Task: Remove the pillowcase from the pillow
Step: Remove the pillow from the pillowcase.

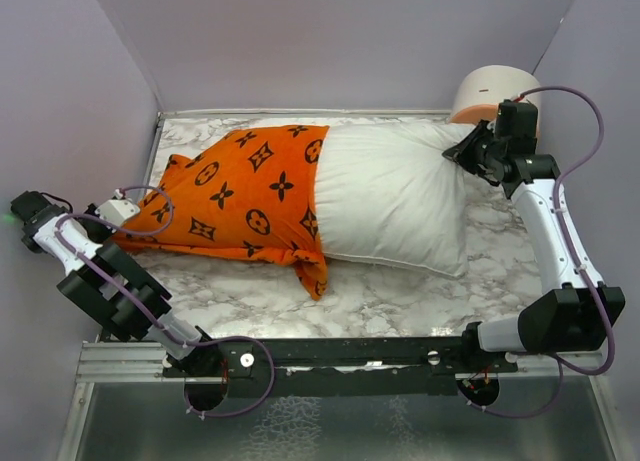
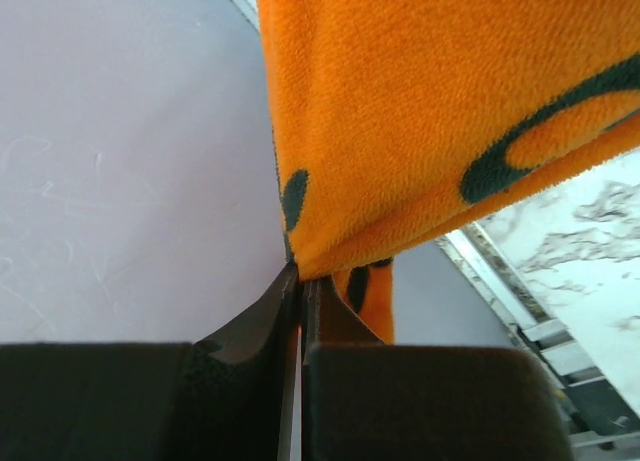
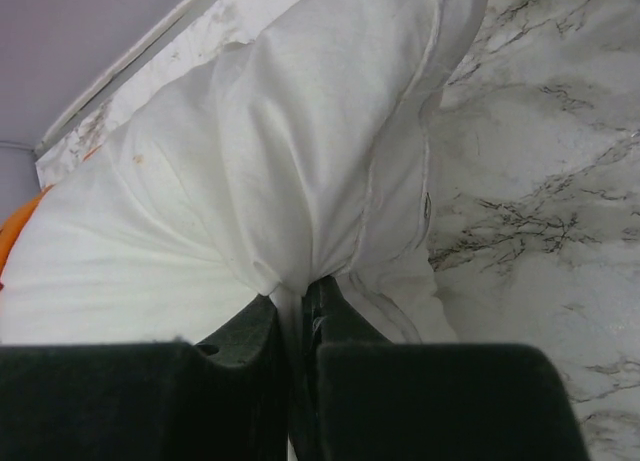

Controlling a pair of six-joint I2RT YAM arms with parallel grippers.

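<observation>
The white pillow (image 1: pixel 395 196) lies across the marble table, its right half bare. The orange pillowcase with black motifs (image 1: pixel 235 196) covers its left half. My left gripper (image 1: pixel 118 213) is shut on the pillowcase's left end; the left wrist view shows orange fabric (image 2: pixel 440 111) pinched between the closed fingertips (image 2: pixel 299 281). My right gripper (image 1: pixel 458 153) is shut on the pillow's far right corner; the right wrist view shows white fabric (image 3: pixel 300 181) bunched into the closed fingertips (image 3: pixel 297 293).
A white-orange round cylinder (image 1: pixel 490 93) stands at the back right corner, behind my right wrist. Lilac walls close in the left, back and right sides. A metal rail (image 1: pixel 120 361) runs along the table's near edge.
</observation>
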